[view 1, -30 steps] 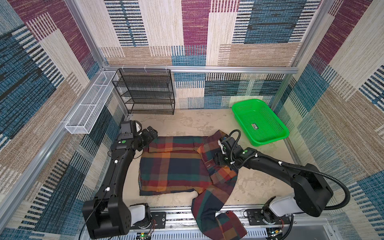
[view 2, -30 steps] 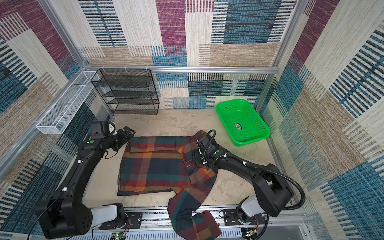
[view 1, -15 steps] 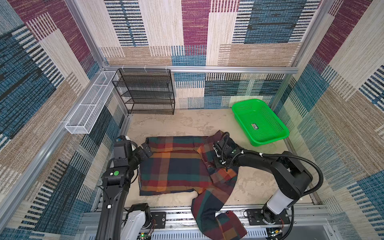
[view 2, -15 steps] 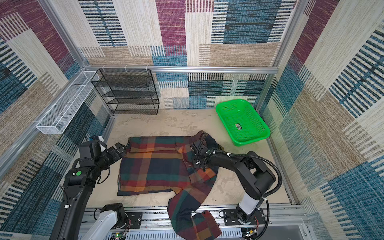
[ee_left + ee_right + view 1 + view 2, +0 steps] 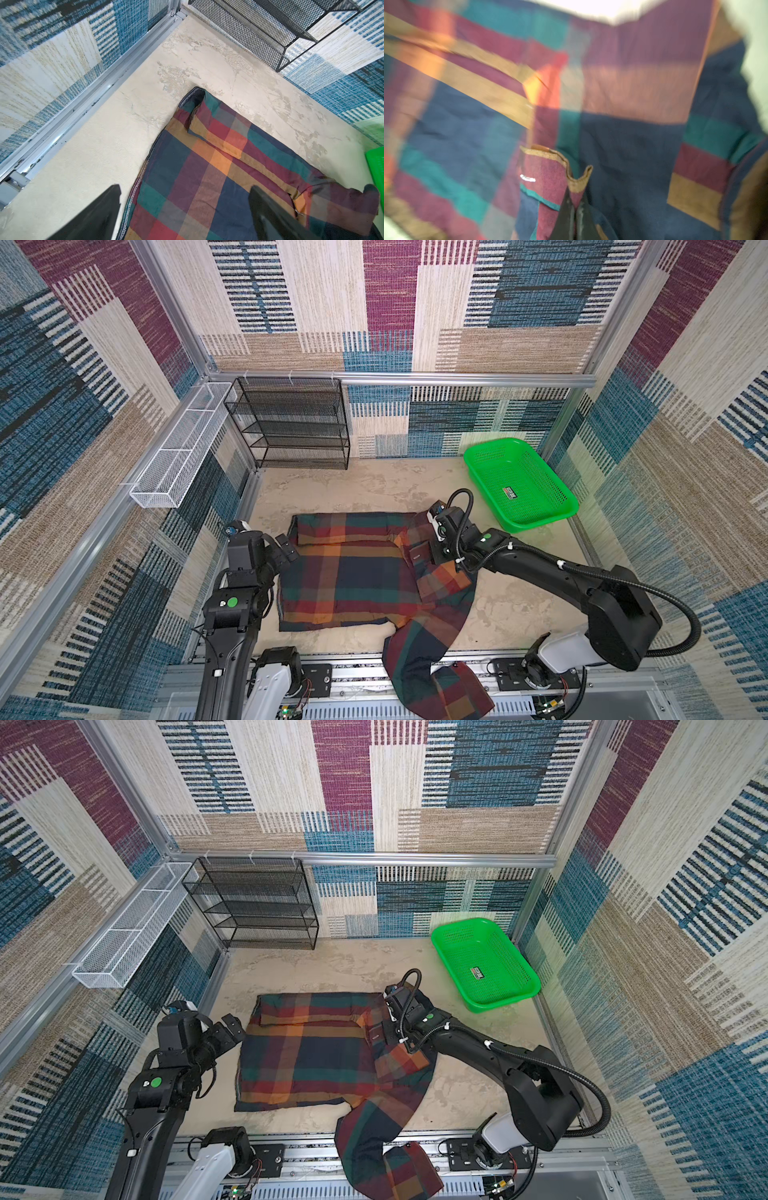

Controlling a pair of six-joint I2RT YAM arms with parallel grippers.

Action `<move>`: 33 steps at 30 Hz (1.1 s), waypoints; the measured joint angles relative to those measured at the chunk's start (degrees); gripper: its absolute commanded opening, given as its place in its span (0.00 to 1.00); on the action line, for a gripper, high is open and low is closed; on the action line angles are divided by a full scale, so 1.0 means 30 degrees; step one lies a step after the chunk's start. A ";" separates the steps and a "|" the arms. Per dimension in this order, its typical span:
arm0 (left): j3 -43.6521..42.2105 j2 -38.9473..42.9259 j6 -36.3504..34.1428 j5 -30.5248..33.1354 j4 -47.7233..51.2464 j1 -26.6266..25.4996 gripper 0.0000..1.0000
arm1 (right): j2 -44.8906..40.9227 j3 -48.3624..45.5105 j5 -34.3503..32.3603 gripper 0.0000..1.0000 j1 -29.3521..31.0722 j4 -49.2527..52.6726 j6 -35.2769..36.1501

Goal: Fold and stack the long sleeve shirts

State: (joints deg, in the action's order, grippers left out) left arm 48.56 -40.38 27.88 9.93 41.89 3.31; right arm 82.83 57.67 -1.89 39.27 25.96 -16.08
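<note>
Your shirt (image 5: 353, 572) lies flat on the table (image 5: 353, 489). It is soft woven plaid in big navy, green, maroon and orange checks, and the body forms a rough rectangle with stitched hems. One sleeve (image 5: 432, 655) trails limp over the front rail (image 5: 353, 672). The tabletop is matte, mottled beige.

Your right gripper (image 5: 419, 552) reaches in low over the shirt's right side on a long, outstretched arm. Its jaws are pinched tight on a brown-edged fold of the cloth.

Your left gripper (image 5: 286, 548) sits at the shirt's far left corner with its jaws spread wide, holding nothing. One finger is over bare table and the other over plaid.
</note>
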 measured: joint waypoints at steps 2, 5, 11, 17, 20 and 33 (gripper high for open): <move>0.0000 0.0044 0.0000 0.0255 0.0007 0.0000 0.99 | -0.0525 0.1049 0.0401 0.00 0.0291 0.0051 0.0401; 0.0007 0.0204 0.0007 0.0721 0.0131 0.0000 0.99 | -0.0787 0.2812 0.1173 0.00 0.1064 -0.0102 0.1144; 0.0138 0.0838 0.0022 0.2171 0.0663 0.0000 0.99 | 0.1304 0.6426 0.2630 0.00 0.2936 -0.0576 0.2973; 0.0335 0.1107 0.0197 0.3774 0.1093 0.0000 0.99 | 0.5632 1.1198 0.3490 0.00 0.3147 -0.0262 0.4248; 0.0423 0.1115 0.0255 0.4488 0.1508 0.0000 0.99 | 0.8218 1.4564 0.4182 0.00 0.3410 0.0350 0.4962; 0.0634 0.1399 0.0729 0.6142 0.2390 0.0000 0.99 | 1.8637 2.8982 0.8459 0.00 0.3891 0.5217 0.7322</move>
State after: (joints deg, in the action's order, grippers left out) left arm 50.46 -36.18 30.06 28.36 49.06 3.31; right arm 138.74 144.62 23.49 50.94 41.60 5.89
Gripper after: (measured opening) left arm 0.990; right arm 0.050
